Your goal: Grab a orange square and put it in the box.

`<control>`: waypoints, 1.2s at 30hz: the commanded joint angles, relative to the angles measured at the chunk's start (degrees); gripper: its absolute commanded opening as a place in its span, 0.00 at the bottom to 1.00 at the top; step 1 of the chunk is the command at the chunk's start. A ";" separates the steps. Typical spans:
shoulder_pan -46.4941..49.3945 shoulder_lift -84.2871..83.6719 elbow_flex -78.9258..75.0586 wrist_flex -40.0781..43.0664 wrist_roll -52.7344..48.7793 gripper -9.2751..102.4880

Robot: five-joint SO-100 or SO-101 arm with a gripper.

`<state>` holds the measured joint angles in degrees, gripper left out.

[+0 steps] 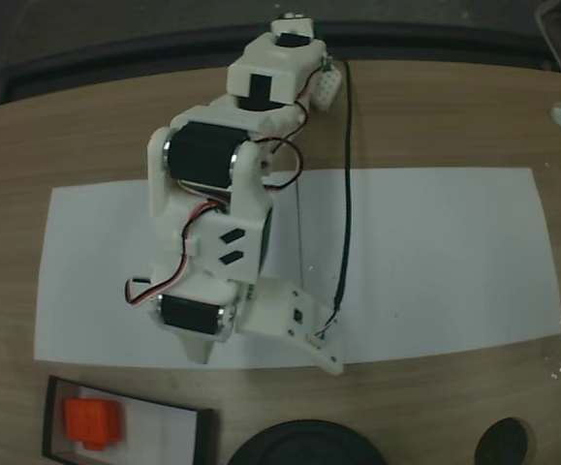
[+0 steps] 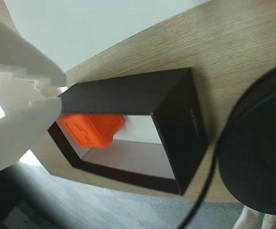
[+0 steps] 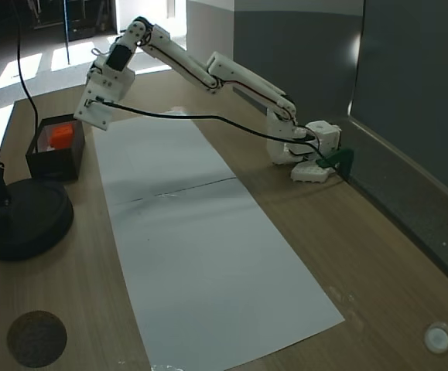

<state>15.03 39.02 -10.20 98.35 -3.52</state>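
Where the top-down fixed view looks onto the wooden desk [image 1: 67, 136], the white arm [image 1: 222, 223] stretches from the far edge toward the near side over a white paper sheet [image 1: 435, 262]. Its pincer [image 1: 265, 354] hangs above the sheet's near edge, with nothing between its two white fingers; how far they are spread I cannot tell from above. At the near left corner lies the box [image 1: 57, 387], cut by the frame edge, and the orange square [image 1: 92, 423] sits on its white floor. A round black disc [image 1: 304, 444] lies to its right, and a small dark circle [image 1: 506, 444] further right.

Through the wrist view, white pincer fingers [image 2: 18, 62] fill the left side, pressed nearly together and empty. Below them the box [image 2: 176, 119] shows dark walls, and the orange square [image 2: 92, 130] rests inside against its left end. The black disc [image 2: 257, 157] lies just beside the box on the right.

From the side fixed view, the arm [image 3: 208, 73] reaches across to the far left, its pincer [image 3: 88, 116] poised just right of the box [image 3: 53, 158], apart from it. The orange square [image 3: 61, 135] peeks over the rim. The black disc [image 3: 22, 220] lies close to the box's near side.
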 commanded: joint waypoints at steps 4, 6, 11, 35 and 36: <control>-4.66 22.15 1.23 1.76 3.69 0.08; -5.89 29.09 7.47 1.85 5.54 0.08; -11.07 51.94 32.34 1.49 6.42 0.08; -14.15 152.93 141.59 -23.82 -1.76 0.09; -14.06 155.48 143.61 -24.70 -1.76 0.09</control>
<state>0.26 188.88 130.61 75.94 -5.10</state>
